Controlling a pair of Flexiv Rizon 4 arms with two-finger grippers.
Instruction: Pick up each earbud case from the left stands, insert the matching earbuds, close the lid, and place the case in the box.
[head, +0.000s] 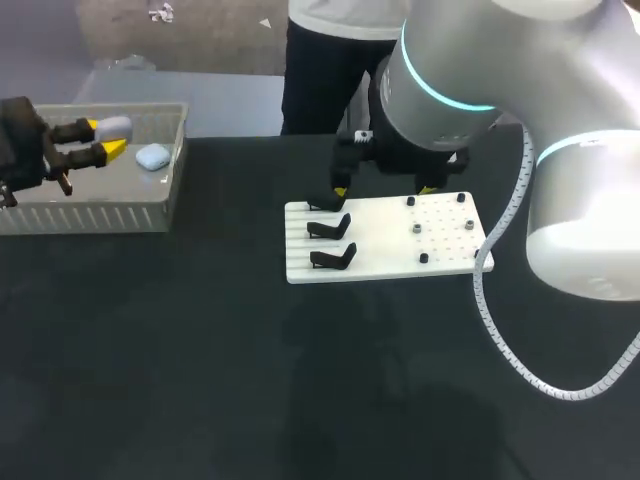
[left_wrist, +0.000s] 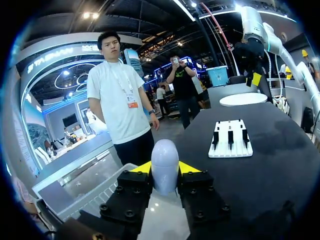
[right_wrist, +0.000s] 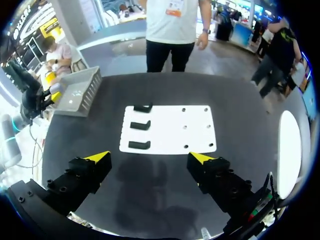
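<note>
Matte black table (head: 200, 380): plain, uniform.
White rectangular plastic board (head: 400, 250): 3 black hooked stands (head: 333, 260) on white; small dark grey round dots (head: 417, 229) scattered over rest.
Translucent grey ribbed plastic box (head: 90, 215): fine vertical ribbing on walls.
Pale blue rounded earbud case (head: 152, 156): plain, one tone.
Pale lavender-grey oval earbud case (left_wrist: 165, 162): plain, faint sheen.
Left gripper (head: 105, 139): black body, 2 bright yellow tips.
Right gripper (right_wrist: 149, 157): black blocks, 2 yellow wedge tips.
Silver-grey metal right arm (head: 450, 60): glowing cyan ring at joint.
White corrugated cable conduit (head: 500, 330): ringed ridges along whole length.
</note>
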